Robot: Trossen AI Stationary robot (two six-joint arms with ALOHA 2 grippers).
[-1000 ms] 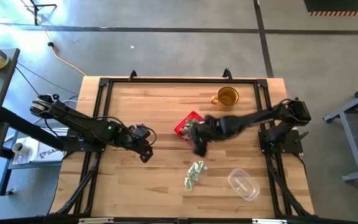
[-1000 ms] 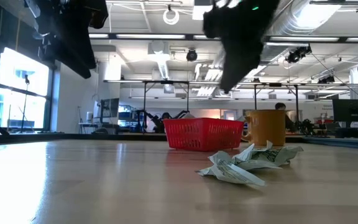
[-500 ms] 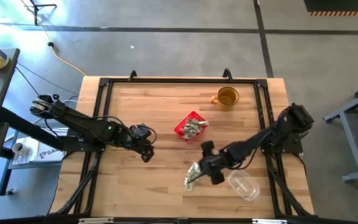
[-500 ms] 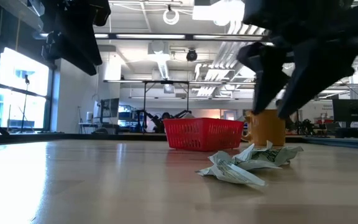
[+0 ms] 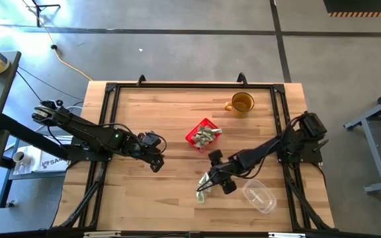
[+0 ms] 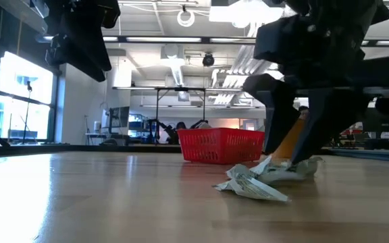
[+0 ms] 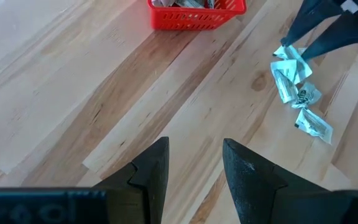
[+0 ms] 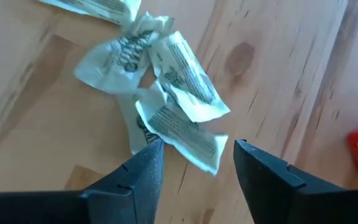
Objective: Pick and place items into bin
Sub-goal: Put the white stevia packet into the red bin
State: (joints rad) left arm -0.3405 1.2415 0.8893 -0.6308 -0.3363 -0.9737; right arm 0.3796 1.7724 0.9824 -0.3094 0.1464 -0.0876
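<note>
The items are pale green-and-white wrapped pieces. A small pile (image 5: 204, 187) (image 6: 258, 181) (image 7: 296, 84) (image 8: 166, 74) lies flat on the table, nearer the near edge than the red bin (image 5: 194, 134) (image 6: 220, 146) (image 7: 194, 15). More pieces (image 5: 208, 135) lie inside the bin. My right gripper (image 5: 213, 177) (image 6: 286, 159) (image 8: 194, 163) is open, low over the pile's far end, one finger on each side of a crumpled piece (image 8: 185, 134). My left gripper (image 5: 154, 157) (image 7: 194, 163) is open, above bare wood left of the bin. My right gripper comes down at the pile's far end from above, slanting from the table's right. Its open fingers (image 8: 143, 171) straddle one crumpled piece (image 8: 185, 134) that lies on the table. Whether the fingertips touch the piece, I cannot tell.
An amber mug (image 5: 241, 104) stands near the far edge, right of the bin. A clear plastic container (image 5: 258, 196) lies right of the pile, close beside the right gripper. A black frame rail (image 5: 190, 84) runs round the table. Bare wood spreads between the left gripper and the pile.
My right gripper has moved from over the red bin toward the table's near edge, then dropped low onto the pile of pieces. The left arm and the pile have kept still.
</note>
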